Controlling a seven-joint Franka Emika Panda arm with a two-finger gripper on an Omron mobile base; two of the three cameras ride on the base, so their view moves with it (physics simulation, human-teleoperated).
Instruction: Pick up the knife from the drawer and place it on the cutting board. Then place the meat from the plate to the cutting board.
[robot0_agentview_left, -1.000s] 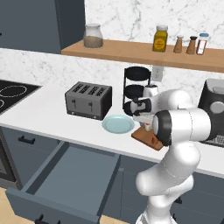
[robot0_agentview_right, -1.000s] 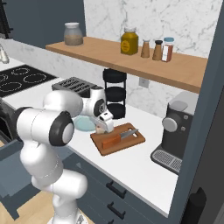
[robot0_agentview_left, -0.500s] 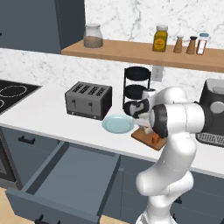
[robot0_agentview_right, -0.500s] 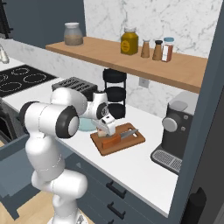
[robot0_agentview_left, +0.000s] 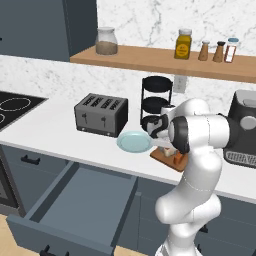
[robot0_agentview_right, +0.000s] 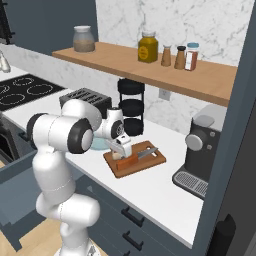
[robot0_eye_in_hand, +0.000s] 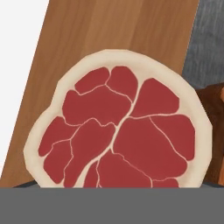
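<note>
Wooden cutting board (robot0_eye_in_hand: 109, 39) under one meat (robot0_eye_in_hand: 116, 131) chunk; fingers (robot0_agentview_right: 121, 153) seemingly wide open, empty.

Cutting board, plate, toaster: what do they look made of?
Cutting board: wood, matte, judging by brown streaky grain. Plate: probably glazed ceramic or plastic; smooth, uniform pale blue-green. Toaster: likely brushed metal; dull grey shell with dark slots.

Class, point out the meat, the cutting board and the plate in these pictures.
meat (robot0_eye_in_hand: 116, 131), hand view, its red centre.
cutting board (robot0_agentview_right: 152, 162), right base view, bare right end.
plate (robot0_agentview_left: 133, 142), left base view, its middle.
</note>
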